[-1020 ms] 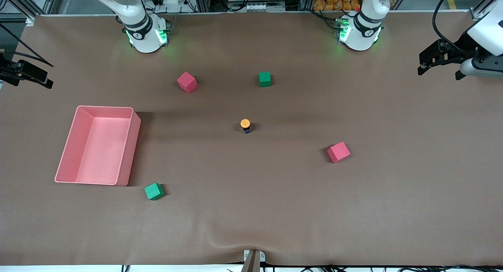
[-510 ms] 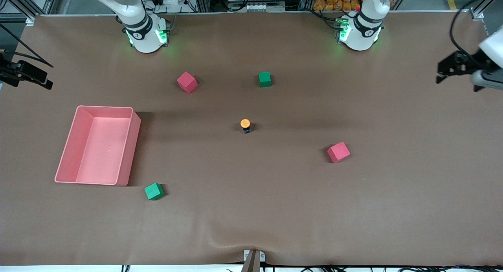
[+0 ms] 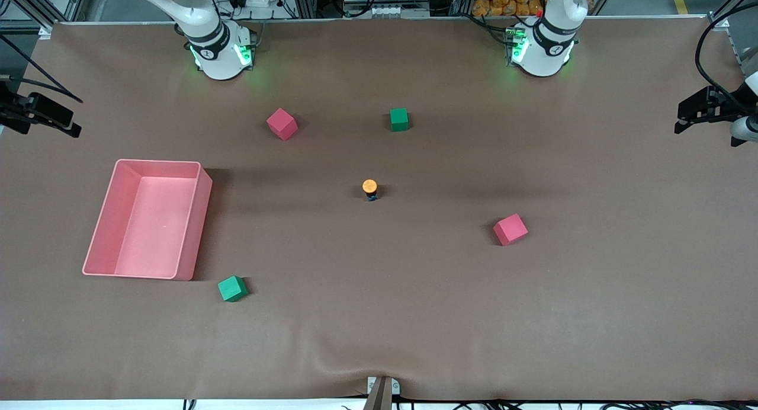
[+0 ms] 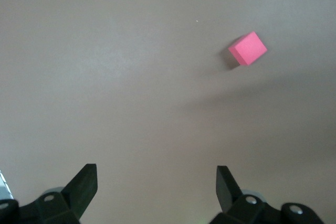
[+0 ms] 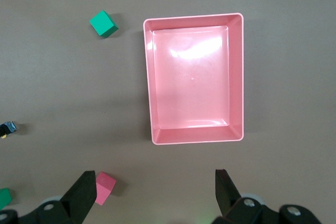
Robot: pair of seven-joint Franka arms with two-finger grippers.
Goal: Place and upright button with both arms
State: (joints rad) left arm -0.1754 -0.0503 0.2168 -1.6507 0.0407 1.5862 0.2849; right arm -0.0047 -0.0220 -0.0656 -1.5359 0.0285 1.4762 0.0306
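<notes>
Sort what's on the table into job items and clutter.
Job:
button, standing mid-table, orange cap up
left gripper, open, over the left arm's end of the table
right gripper, open, over the right arm's end

Clutter:
pink bin
pink cubes
green cubes
</notes>
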